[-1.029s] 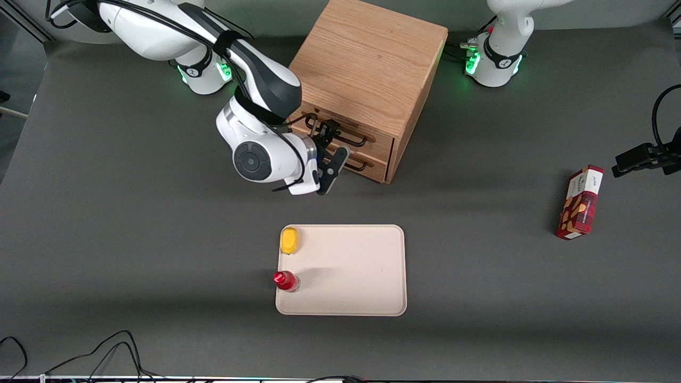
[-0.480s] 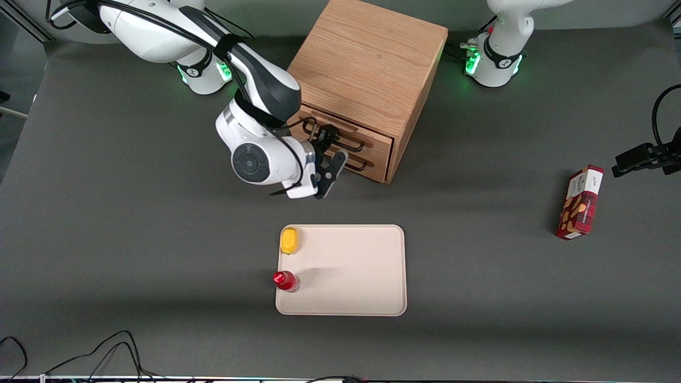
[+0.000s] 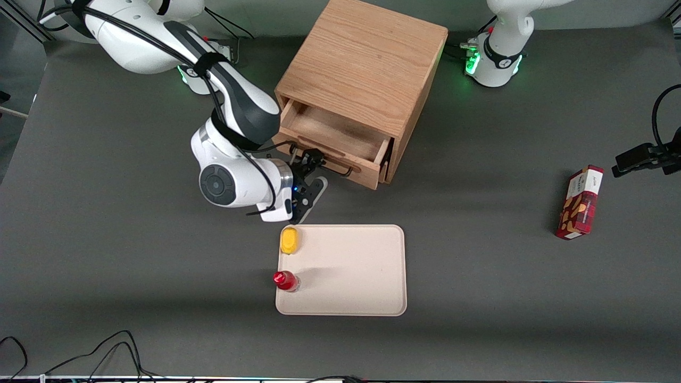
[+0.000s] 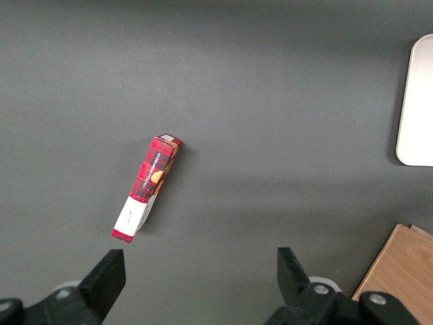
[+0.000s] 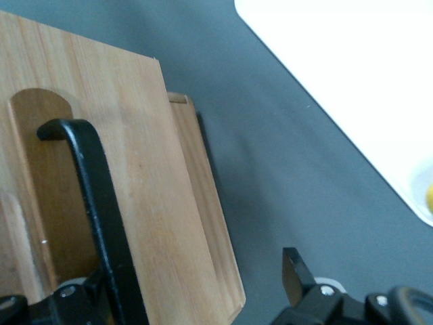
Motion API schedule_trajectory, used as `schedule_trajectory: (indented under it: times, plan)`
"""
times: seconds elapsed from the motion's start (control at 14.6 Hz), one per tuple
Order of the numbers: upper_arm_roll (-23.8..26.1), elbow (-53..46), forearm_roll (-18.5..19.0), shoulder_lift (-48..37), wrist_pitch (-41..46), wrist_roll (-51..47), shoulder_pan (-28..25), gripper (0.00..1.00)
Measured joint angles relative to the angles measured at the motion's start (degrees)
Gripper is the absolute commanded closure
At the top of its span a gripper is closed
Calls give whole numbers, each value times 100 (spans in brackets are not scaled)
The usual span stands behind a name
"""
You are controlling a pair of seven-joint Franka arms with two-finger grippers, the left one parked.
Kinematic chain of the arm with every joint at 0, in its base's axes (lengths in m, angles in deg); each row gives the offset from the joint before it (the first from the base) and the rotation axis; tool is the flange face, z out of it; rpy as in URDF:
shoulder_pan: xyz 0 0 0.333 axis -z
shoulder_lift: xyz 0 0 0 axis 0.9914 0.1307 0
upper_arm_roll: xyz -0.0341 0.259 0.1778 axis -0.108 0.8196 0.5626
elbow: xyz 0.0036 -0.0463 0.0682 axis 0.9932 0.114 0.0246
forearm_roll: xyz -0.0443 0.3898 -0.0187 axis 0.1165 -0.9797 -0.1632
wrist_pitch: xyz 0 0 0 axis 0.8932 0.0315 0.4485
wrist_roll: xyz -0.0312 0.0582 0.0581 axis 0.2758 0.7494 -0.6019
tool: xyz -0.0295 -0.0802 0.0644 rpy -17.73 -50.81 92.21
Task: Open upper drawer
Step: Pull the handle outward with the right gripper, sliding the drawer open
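Front view: the light oak upper drawer [image 3: 334, 139] stands pulled out of the small wooden cabinet [image 3: 367, 64], its open box showing a bare wooden floor. Its long axis runs along the cabinet's front, and its front panel faces the camera at a slant, turned toward the working arm's end of the table [image 3: 106, 266]. The black two-finger gripper [image 3: 307, 166] sits at the black wire handle [image 3: 330, 161], at the end nearer the working arm. A cream rectangular tray [image 3: 351, 271] lies nearer the camera.

Right wrist view: the handle [image 5: 101, 210] crosses the drawer's front panel [image 5: 155, 196]. One finger [image 5: 295, 271] stands apart over grey table; the fingers do not clamp the handle.
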Motion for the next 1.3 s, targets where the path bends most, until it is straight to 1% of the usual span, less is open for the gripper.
schedule_trajectory:
  times: [0.41,0.82,1.3]
  plan:
    - [-235,-579,0,380,75,44,6,0]
    - [-496,-1421,10,702,537,57,13,0]
    - [-723,-2084,11,1156,572,139,26,0]
